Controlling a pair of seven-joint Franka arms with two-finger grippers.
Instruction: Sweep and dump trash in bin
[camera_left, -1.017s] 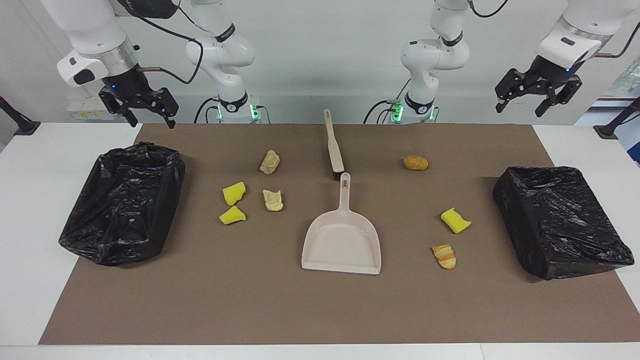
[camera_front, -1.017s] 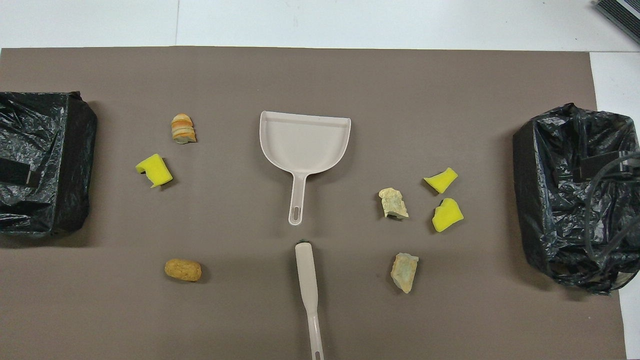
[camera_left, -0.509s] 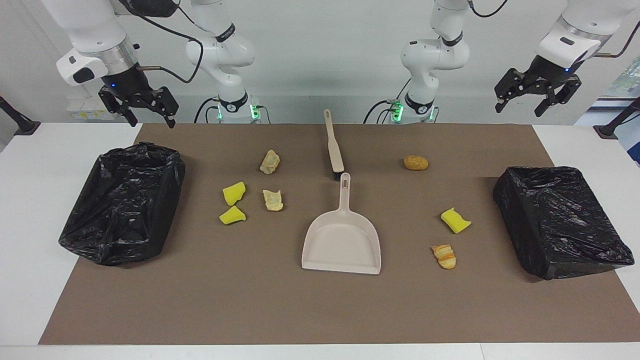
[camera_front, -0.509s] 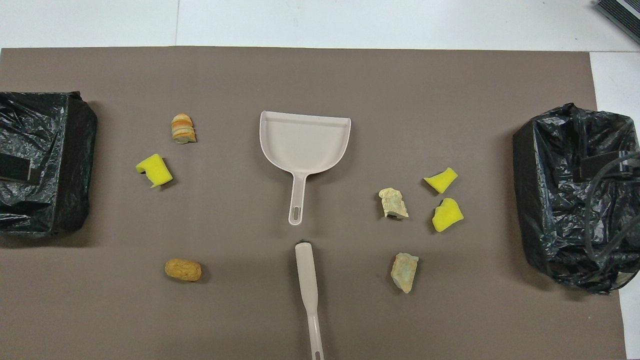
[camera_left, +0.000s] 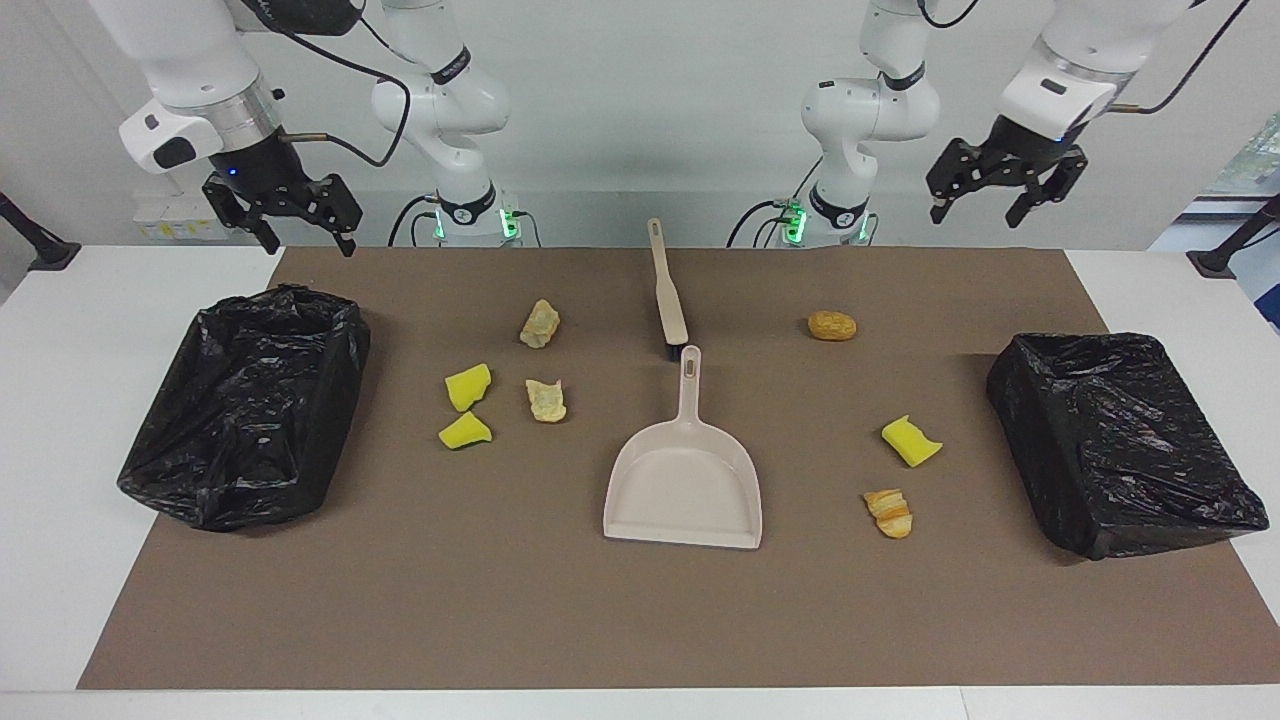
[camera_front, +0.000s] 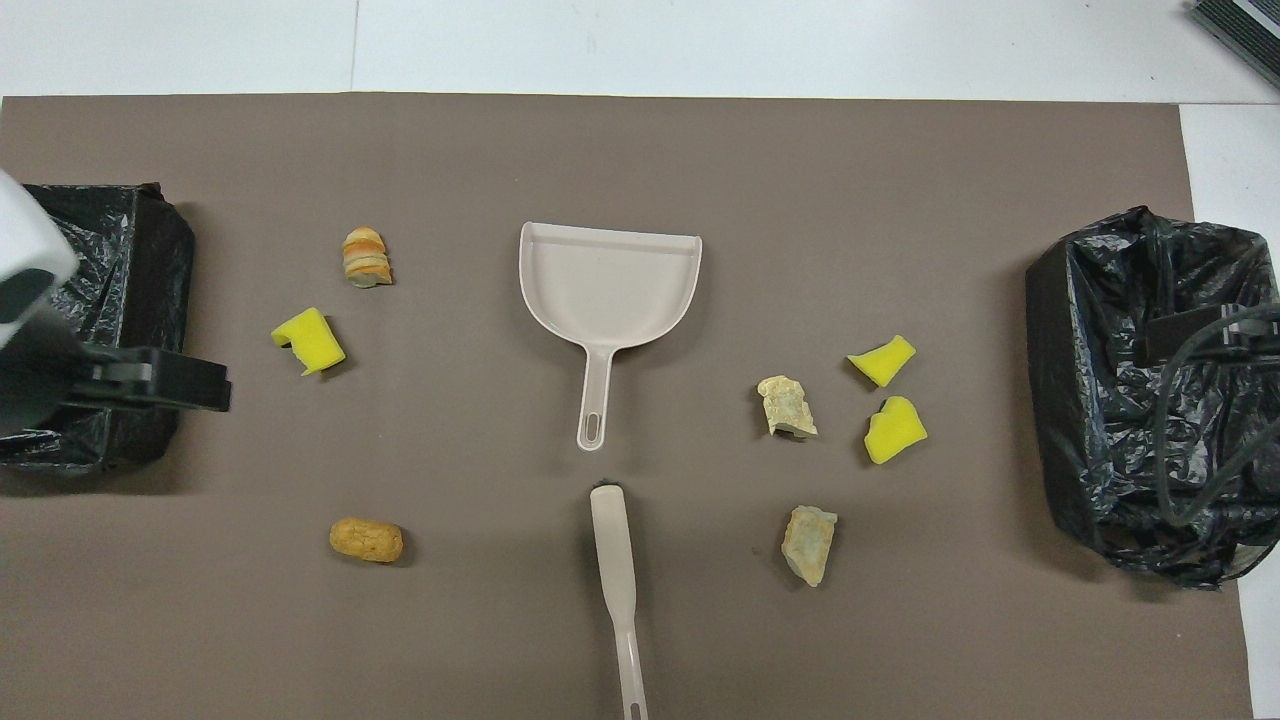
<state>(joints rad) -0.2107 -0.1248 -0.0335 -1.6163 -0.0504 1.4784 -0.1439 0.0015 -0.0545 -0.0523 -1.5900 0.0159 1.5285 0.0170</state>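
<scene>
Now we are seeing both jaws released, empty: left gripper (camera_left: 977, 198), right gripper (camera_left: 297, 225) hanging above worktop, trash (camera_left: 545, 400) lying scattered around dustpan (camera_left: 684, 470).

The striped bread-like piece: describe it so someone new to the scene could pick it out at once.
Start at the beige dustpan mid-table and go toward the left arm's end, short of the black-lined bin there. The striped bread-like piece lies farther from the robots than the yellow foam wedge beside it. Alone among the bits, it has orange and pale bands.
</scene>
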